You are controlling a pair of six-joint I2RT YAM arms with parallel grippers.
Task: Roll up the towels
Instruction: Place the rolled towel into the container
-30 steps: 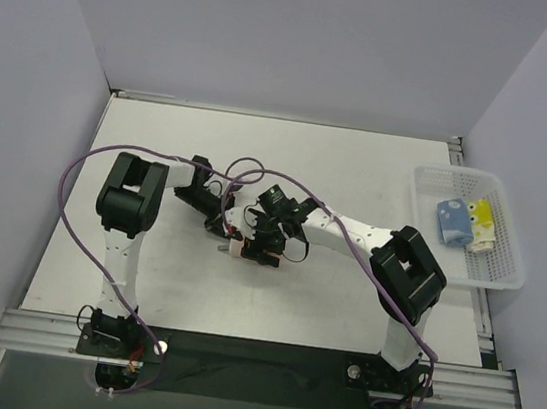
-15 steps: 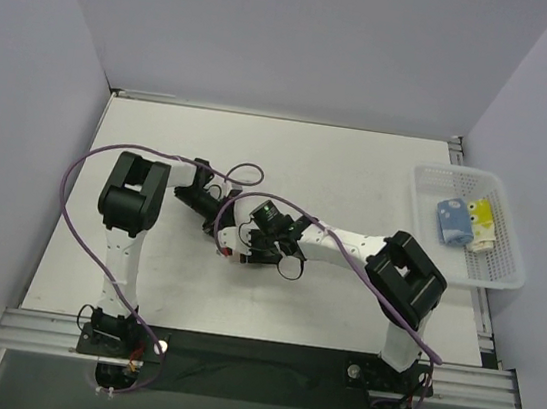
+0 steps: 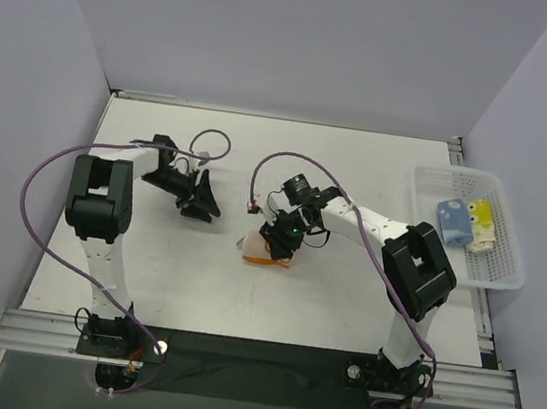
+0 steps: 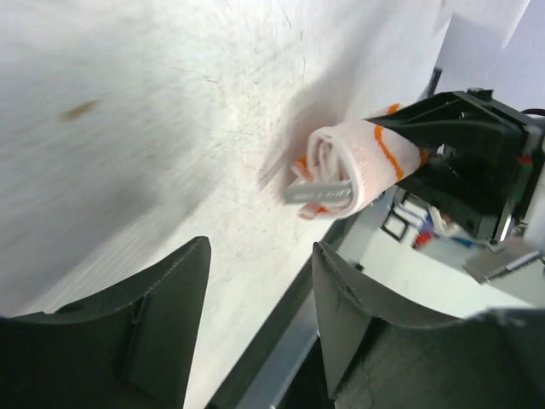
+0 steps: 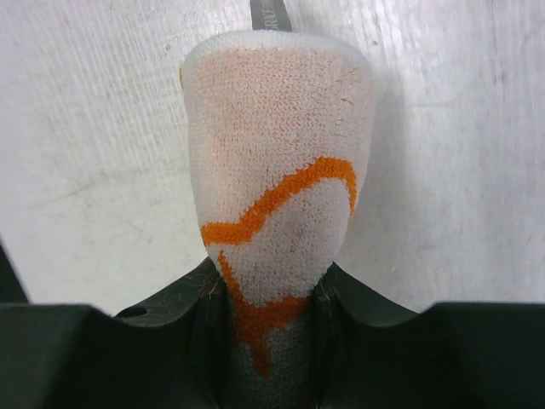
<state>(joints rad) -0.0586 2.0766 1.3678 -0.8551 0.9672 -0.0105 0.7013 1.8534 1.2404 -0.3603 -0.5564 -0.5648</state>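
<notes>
The orange towel [image 3: 253, 249] lies near the middle of the table [image 3: 359, 165], wound into a tight roll whose outer face is pale with orange lines. The right gripper [image 3: 280, 238] is clenched on one end of the roll: in the right wrist view its two fingers [image 5: 328, 302] press in on both sides of the towel [image 5: 277, 187], pinching that end narrower than the rest. The roll's long axis runs straight out from between those fingers. From above, the free end points toward the left side and slightly toward the far edge of the table. A small grey label [image 4: 319, 192] sticks out of that free end, which shows the spiral of layers. The left gripper [image 3: 197, 197] is released and holds nothing, its jaws spread wide. It hangs above bare table, left of the roll and apart from it, facing the towel's [image 4: 358, 166] free end. At the right edge stands a white basket [image 3: 427, 189], well apart from the roll, with a blue towel [image 3: 451, 220] and a yellow towel [image 3: 480, 218] lying side by side inside.
</notes>
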